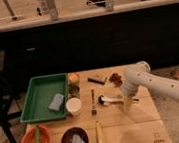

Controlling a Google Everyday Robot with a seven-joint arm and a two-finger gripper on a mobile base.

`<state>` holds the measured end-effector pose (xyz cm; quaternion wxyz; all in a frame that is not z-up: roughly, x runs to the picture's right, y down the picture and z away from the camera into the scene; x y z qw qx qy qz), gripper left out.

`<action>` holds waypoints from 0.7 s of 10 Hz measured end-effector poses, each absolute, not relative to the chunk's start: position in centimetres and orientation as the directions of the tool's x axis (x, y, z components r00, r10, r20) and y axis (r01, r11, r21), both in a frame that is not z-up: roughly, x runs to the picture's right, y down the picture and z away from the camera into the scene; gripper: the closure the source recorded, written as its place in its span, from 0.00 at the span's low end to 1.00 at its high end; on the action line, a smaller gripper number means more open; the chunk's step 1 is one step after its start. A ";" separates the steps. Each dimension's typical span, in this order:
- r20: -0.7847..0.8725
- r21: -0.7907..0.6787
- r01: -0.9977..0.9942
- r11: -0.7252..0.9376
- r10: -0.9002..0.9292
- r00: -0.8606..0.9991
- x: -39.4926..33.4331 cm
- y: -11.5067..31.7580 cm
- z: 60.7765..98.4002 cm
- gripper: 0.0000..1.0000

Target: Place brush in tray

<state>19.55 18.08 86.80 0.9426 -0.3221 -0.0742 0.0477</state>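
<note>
**Brush not yet in tray**

The green tray (38, 95) sits at the worktop's (141, 124) left, rim up, ready to receive. Past the fork (93, 103), the brush (111, 100) lies flat, well apart from the tray. The tool (127, 103) is low at its handle end, probably to lift it; I cannot tell its grip.

dim warm light from above; wooden table (142, 129) bright, cabinets (79, 47) behind dark; the gripper (126, 104) hangs pale over the table's right half.
</note>
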 end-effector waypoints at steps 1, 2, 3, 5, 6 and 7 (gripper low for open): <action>0.107 -0.620 -0.043 0.783 0.138 0.985 19.6 18.2 87.0 0.20; 0.107 -0.623 -0.041 0.781 0.137 0.985 19.6 18.3 87.2 0.20; 0.107 -0.627 -0.039 0.778 0.135 0.985 19.6 18.3 87.3 0.20; 0.105 -0.635 -0.035 0.772 0.131 0.986 19.8 18.6 87.5 0.26; 0.105 -0.638 -0.032 0.769 0.128 0.986 19.9 18.8 87.6 0.38; 0.108 -0.643 -0.025 0.766 0.123 0.987 19.9 18.9 87.7 0.48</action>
